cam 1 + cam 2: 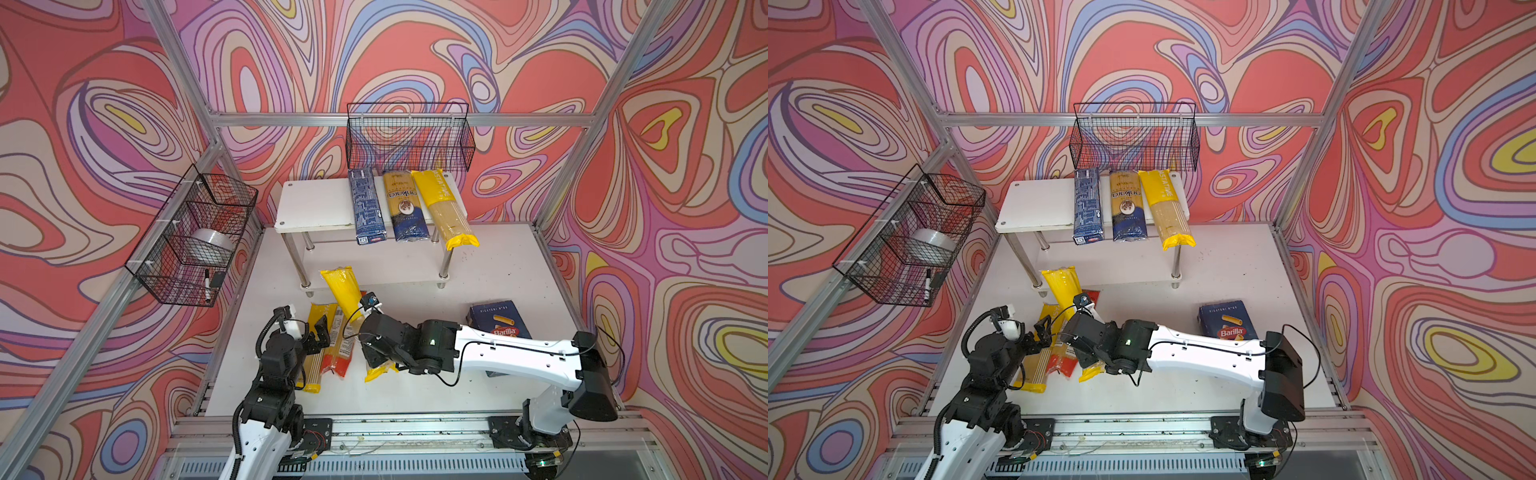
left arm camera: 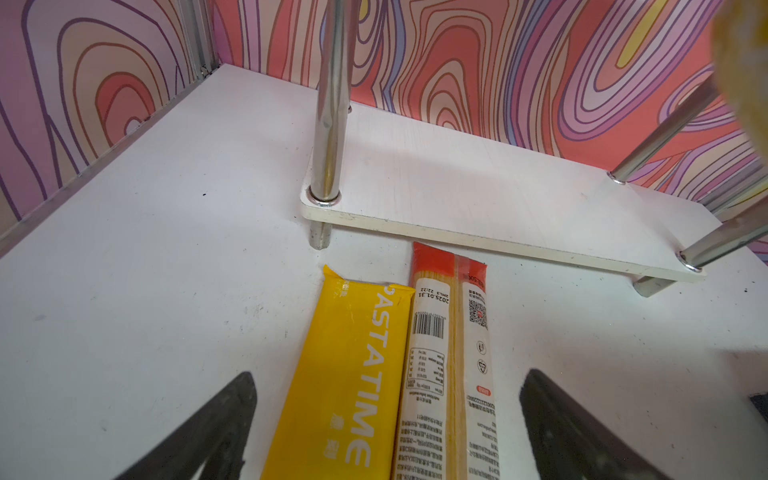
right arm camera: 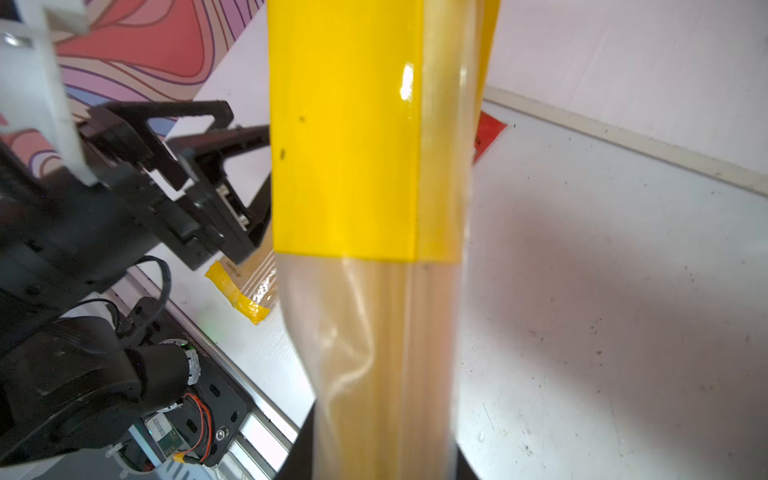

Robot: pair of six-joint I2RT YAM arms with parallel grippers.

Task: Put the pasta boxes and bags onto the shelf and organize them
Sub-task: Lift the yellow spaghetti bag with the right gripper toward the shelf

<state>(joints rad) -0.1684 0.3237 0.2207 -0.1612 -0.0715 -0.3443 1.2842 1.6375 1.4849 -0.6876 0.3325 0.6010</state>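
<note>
held yellow packet (image 3: 345, 145): clamped by the right gripper (image 3: 380, 455) around its clear middle; tilted, yellow far end raised toward the shelf (image 1: 307, 203), near end low over the bench (image 1: 498, 266); whether that end touches the bench, cannot tell
position: over the bench's front-left part, just ahead of the shelf's front-left leg
why held so: mid-length grip looks chosen to stop a long, floppy bag sagging; it already runs front to back like the shelved items
right jaws: clenched on the packet; narrow gap, filled by the bag
left gripper (image 2: 386, 376): jaws released, wide apart; hovers low above two bags, grips nothing
loose yellow packet (image 2: 345, 374): flat on the bench, side by side with the red-ended packet (image 2: 449, 332); both point at the shelf's front edge; red end just short of the lower tier
shelf top tier: right part holds narrow blue box (image 1: 368, 205), ankara bag (image 1: 405, 208), shelved yellow packet (image 1: 446, 208); parallel, close together, all overhang the front edge; left part bare
lower tier: bare
Barilla box (image 1: 498, 318): flat near the bench's right edge, partly hidden by the right arm
step judged: carrying the fourth item up; the bare left of the top tier is the likely slot
risk judged: raised end could snag the tier edge; the left arm is close by
</note>
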